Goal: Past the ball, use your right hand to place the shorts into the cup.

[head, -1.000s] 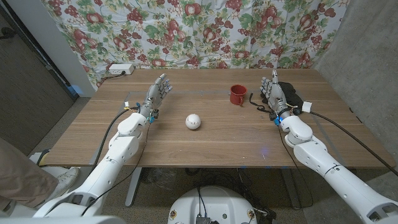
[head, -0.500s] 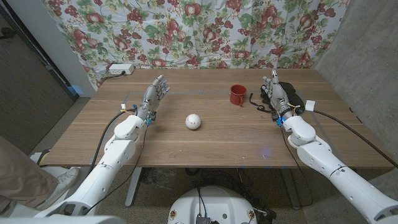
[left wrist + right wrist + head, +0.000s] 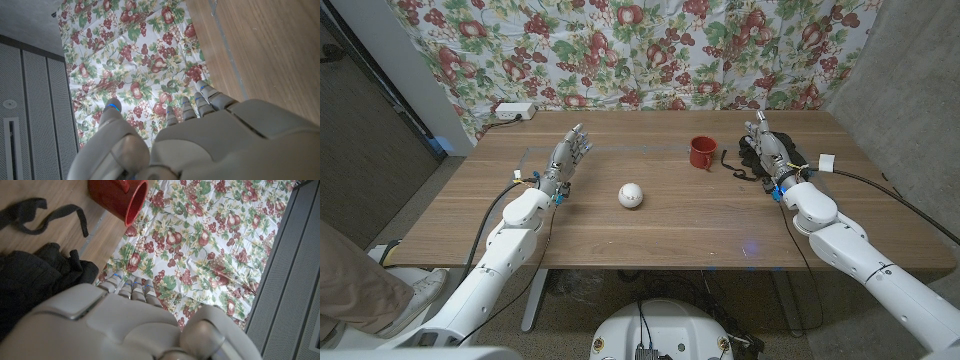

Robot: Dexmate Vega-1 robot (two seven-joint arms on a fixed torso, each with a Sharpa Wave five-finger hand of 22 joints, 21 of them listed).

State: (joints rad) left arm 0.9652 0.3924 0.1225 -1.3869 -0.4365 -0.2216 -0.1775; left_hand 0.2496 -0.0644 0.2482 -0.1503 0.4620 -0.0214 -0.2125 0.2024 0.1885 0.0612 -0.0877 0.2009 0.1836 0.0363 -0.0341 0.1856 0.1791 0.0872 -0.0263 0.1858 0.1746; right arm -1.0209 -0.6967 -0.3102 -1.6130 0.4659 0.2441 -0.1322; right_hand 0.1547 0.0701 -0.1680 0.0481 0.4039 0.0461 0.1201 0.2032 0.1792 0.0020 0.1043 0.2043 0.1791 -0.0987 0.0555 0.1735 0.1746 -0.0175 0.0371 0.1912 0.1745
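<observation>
A brown wooden table point(image 3: 670, 225) with a plain grained top stands in front of a hanging cloth printed with red fruit and green leaves point(image 3: 650, 50), which covers the wall behind it. A white rectangular power strip point(image 3: 512, 111) lies at the table's far left corner, just beside the cloth. At the picture's lower left edge, a person's tan trouser leg point(image 3: 355, 285) and a light shoe point(image 3: 420, 285) show on the floor

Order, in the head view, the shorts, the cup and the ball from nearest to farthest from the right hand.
1. The shorts: dark, just beside the right hand, toward the table's right edge.
2. The cup: red, a little to the hand's left.
3. The ball: white, near the table's middle.
</observation>
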